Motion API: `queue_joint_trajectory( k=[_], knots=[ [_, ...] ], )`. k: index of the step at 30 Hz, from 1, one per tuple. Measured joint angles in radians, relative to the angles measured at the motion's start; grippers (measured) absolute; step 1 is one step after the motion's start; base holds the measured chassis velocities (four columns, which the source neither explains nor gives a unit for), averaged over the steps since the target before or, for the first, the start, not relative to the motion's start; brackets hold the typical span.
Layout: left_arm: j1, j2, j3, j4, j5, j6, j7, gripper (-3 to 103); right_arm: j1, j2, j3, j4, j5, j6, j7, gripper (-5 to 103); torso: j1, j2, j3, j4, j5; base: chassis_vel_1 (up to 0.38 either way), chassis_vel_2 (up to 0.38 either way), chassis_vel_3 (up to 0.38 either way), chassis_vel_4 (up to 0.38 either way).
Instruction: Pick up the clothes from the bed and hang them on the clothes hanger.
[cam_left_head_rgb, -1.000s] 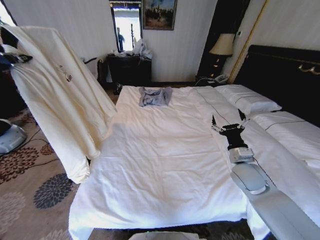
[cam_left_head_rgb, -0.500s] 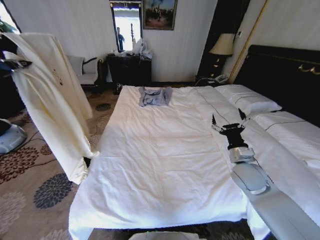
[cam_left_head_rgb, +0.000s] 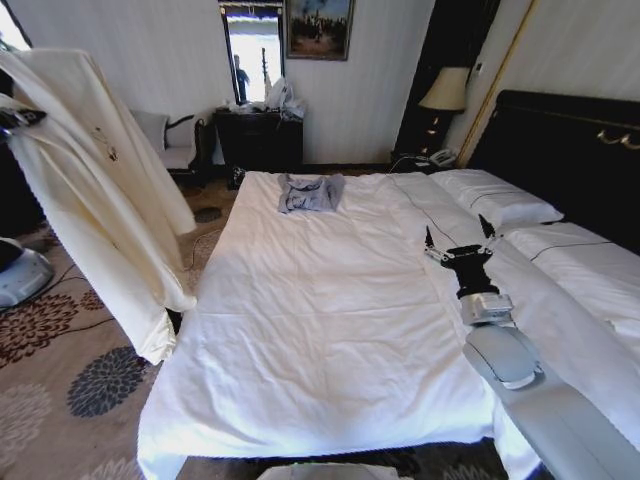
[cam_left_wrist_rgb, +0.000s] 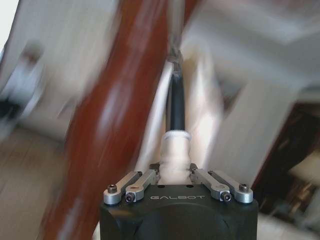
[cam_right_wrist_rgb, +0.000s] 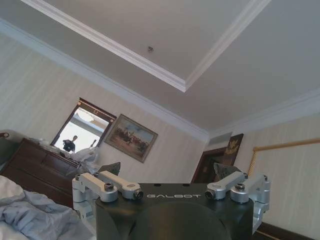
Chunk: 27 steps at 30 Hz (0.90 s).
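At the far left of the head view the large pale cream-yellow long-sleeved garment (cam_left_head_rgb: 95, 190) hangs clear of the wide white-sheeted bed (cam_left_head_rgb: 320, 330), its lower hem dangling beside the bed's left edge over the flower-patterned carpet (cam_left_head_rgb: 60, 380). The left gripper (cam_left_head_rgb: 18, 118) sits at the left edge of that frame, level with the garment's shoulder. In the left wrist view this gripper (cam_left_wrist_rgb: 176, 172) is clamped on a bunched fold of the cream fabric, and the thin black clothes hanger (cam_left_wrist_rgb: 176, 107) rises straight out of that fold toward its small hook. A thick dark-red wooden post (cam_left_wrist_rgb: 115, 115) slants just beside the hanger, blurred. White lettering on the gripper body reads "GALBOT".

The right gripper (cam_left_head_rgb: 458, 240) rests over the right part of the bed, near the white pillows (cam_left_head_rgb: 495, 200), its two fingers spread apart and holding nothing. The right wrist view shows the same spread fingertips (cam_right_wrist_rgb: 111, 168) pointing toward the ceiling, with "GALBOT" printed on the body there too.

Most of the sheet lies bare from the foot of the bed up to a small grey-blue garment (cam_left_head_rgb: 308, 192) near the far end. Open carpet runs along the bed's left side up to a dark wooden dresser (cam_left_head_rgb: 260, 140) against the far wall. The tall black headboard (cam_left_head_rgb: 570, 150) closes off the right side of the frame, with a lamp (cam_left_head_rgb: 445, 92) in the corner beyond it.
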Motion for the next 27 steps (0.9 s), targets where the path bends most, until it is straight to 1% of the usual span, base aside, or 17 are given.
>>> queue_joint_trajectory(
  k=[1,2,3,4,5,6,7,8,9,10,14,17,19,20,23,25,27],
  knots=[
    [-0.087,-0.088,0.131,0.059,0.002,0.030,-0.050,19,-0.007,-0.007,0.017,-0.003,0.009,0.010,-0.001,100,0.000,0.000,0.000,-0.0009,-0.0044,0.000,0.000,0.000,0.000],
    [-0.087,-0.088,0.131,0.059,0.002,0.030,-0.050,19,-0.007,-0.007,0.017,-0.003,0.009,0.010,-0.001,100,0.000,0.000,0.000,-0.0009,-0.0044,0.000,0.000,0.000,0.000],
    [-0.157,-0.146,0.208,0.100,0.003,0.040,-0.073,19,-0.009,-0.011,0.024,-0.006,0.015,0.013,-0.001,100,0.000,-0.001,0.001,-0.0014,-0.0090,0.000,0.000,0.000,0.000],
    [-0.236,-0.192,0.275,0.131,0.001,0.047,-0.085,19,-0.009,-0.012,0.029,-0.006,0.018,0.015,-0.001,100,0.001,-0.001,0.002,-0.0017,-0.0103,0.000,0.000,0.000,0.000],
    [-0.362,-0.247,0.356,0.160,-0.005,0.051,-0.088,19,-0.010,-0.012,0.031,-0.002,0.022,0.015,0.000,100,0.002,-0.001,0.002,-0.0032,-0.0068,0.000,0.000,0.000,0.000],
    [-0.433,-0.267,0.389,0.165,-0.008,0.052,-0.079,19,-0.014,-0.010,0.035,0.002,0.022,0.015,0.000,100,0.002,-0.001,0.002,-0.0032,-0.0004,-0.012,0.018,0.002,-0.100],
    [-0.433,-0.267,0.389,0.165,-0.008,0.052,-0.079,19,-0.014,-0.010,0.035,0.002,0.022,0.015,0.000,100,0.002,-0.001,0.002,-0.0032,-0.0004,-0.012,0.018,0.002,-0.100],
    [-0.485,-0.278,0.409,0.164,-0.007,0.052,-0.070,19,-0.025,-0.009,0.046,0.002,0.022,0.015,0.000,100,0.002,-0.001,0.001,-0.0032,0.0007,0.000,0.000,0.000,0.000],
    [-0.508,-0.283,0.415,0.161,-0.004,0.049,-0.068,19,-0.033,-0.009,0.056,0.002,0.022,0.016,0.000,100,0.002,-0.001,0.001,-0.0034,0.0004,0.000,0.000,0.000,0.000],
    [-0.541,-0.286,0.417,0.136,-0.005,0.048,-0.066,19,-0.056,-0.008,0.083,0.002,0.019,0.026,-0.003,100,0.002,-0.001,0.001,-0.0032,-0.0018,-0.049,-0.063,0.023,0.028],
    [-0.541,-0.257,0.403,0.085,-0.007,0.048,-0.059,18,-0.080,-0.007,0.100,0.003,0.011,0.033,-0.005,100,0.000,-0.001,0.000,-0.0017,-0.0021,0.000,0.000,0.000,0.000],
    [-0.548,-0.242,0.383,0.048,-0.023,0.054,-0.099,18,-0.062,-0.007,0.080,0.000,0.011,0.034,-0.006,100,0.000,0.000,0.000,0.0004,-0.0049,0.036,0.015,-0.008,0.016],
    [-0.549,-0.239,0.382,0.040,-0.026,0.056,-0.108,18,-0.052,-0.007,0.070,-0.001,0.012,0.031,-0.005,100,0.000,0.000,0.000,0.0003,-0.0047,0.027,0.016,0.001,0.012],
    [-0.543,-0.231,0.371,0.020,-0.029,0.060,-0.133,18,-0.040,-0.007,0.055,-0.001,0.014,0.026,-0.004,100,0.001,0.000,0.001,-0.0002,-0.0035,0.000,0.000,0.000,0.000],
    [-0.473,-0.189,0.291,-0.053,-0.057,0.074,-0.193,18,-0.034,-0.007,0.041,0.001,0.014,0.021,-0.003,100,0.001,-0.001,0.001,-0.0029,-0.0026,0.000,0.000,0.000,0.000],
    [-0.443,-0.165,0.269,-0.081,-0.066,0.076,-0.205,18,-0.037,-0.007,0.041,0.003,0.014,0.020,-0.003,100,0.001,-0.001,0.001,-0.0029,-0.0026,-0.025,-0.016,0.004,-0.009],
    [-0.400,-0.120,0.248,-0.131,-0.079,0.076,-0.210,18,-0.043,-0.007,0.041,0.006,0.014,0.020,-0.003,100,0.001,-0.001,0.001,-0.0017,-0.0029,0.000,0.000,0.000,0.000]
  ],
)
